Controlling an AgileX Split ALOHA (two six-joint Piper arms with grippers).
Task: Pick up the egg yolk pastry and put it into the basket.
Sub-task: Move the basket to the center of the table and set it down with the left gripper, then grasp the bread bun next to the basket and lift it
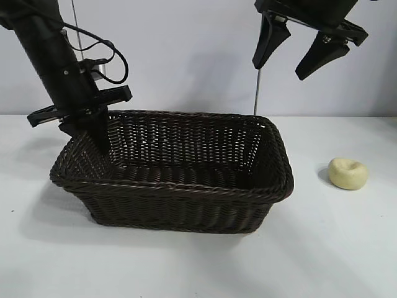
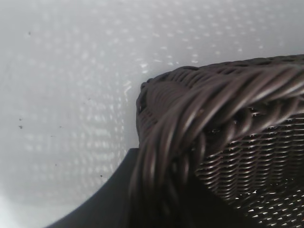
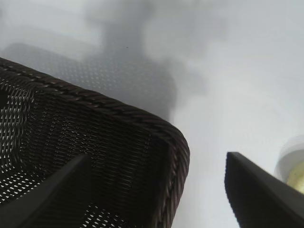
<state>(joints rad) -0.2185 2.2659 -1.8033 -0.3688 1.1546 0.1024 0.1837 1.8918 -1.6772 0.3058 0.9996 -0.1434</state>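
A large rectangular dark brown woven wicker basket (image 1: 173,177) with flaring sides and a braided rim sits on the white worktop (image 1: 347,248), serving as the reference for everything around it. The small pale yellow, rounded egg yolk pastry (image 1: 348,172), dimpled on top, lies on the worktop well clear of the basket's right end, touching nothing but the surface.

The right hand (image 1: 296,53) hangs high above the basket's far right corner, its two black fingers (image 1: 268,40) spread wide and holding nothing. From the right wrist camera, the basket's rounded corner (image 3: 156,142) shows between the two dark finger tips, with a sliver of the pastry (image 3: 298,176) just beyond one finger (image 3: 259,194).

The left hand (image 1: 93,133) is down at the basket's far left corner, its black fingers reaching over the braided rim there (one dark finger (image 2: 102,199) is seen alongside the outside of the wicker in the left wrist camera, where the rim (image 2: 213,109) fills much of the frame). That hand is closed on the rim.
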